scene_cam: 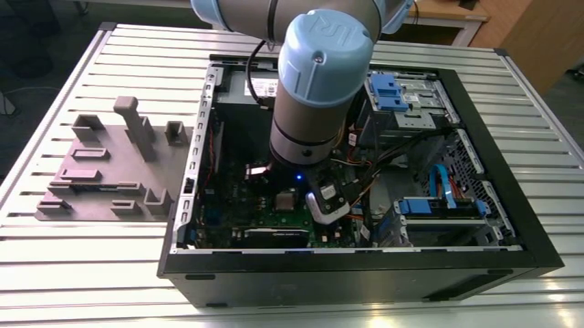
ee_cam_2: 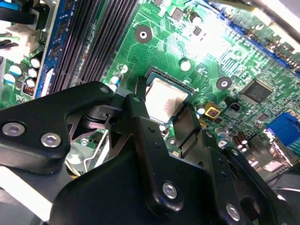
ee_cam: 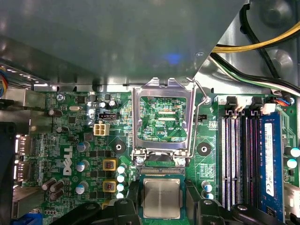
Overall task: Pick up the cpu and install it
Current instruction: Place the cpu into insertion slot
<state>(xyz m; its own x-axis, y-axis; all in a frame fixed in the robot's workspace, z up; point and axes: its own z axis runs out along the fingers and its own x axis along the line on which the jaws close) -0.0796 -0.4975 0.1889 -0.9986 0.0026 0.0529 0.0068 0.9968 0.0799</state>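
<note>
The cpu (ee_cam: 161, 198), a small square chip with a silver-grey top, lies level over the black socket on the green motherboard (ee_cam: 70, 140). My gripper (ee_cam: 162, 196) is shut on it, one black finger (ee_cam: 134, 191) against each of two opposite edges. The second wrist view has the cpu (ee_cam_2: 164, 97) between the same fingers (ee_cam_2: 140, 112), with the socket's dark rim showing around its far sides. The silver socket frame (ee_cam: 161, 117) stands flipped open just beyond the cpu, its wire lever (ee_cam: 197, 117) raised. In the exterior view my arm (scene_cam: 315, 102) reaches down into the open computer case (scene_cam: 365, 266).
Black memory slots (ee_cam: 239, 159) and a blue one (ee_cam: 269, 159) run beside the socket. Yellow and black cables (ee_cam: 262, 47) hang over the case's metal wall. Blue drive brackets (scene_cam: 438, 205) fill the case's other half. A grey parts fixture (scene_cam: 109, 171) sits on the slatted table at the exterior view's left.
</note>
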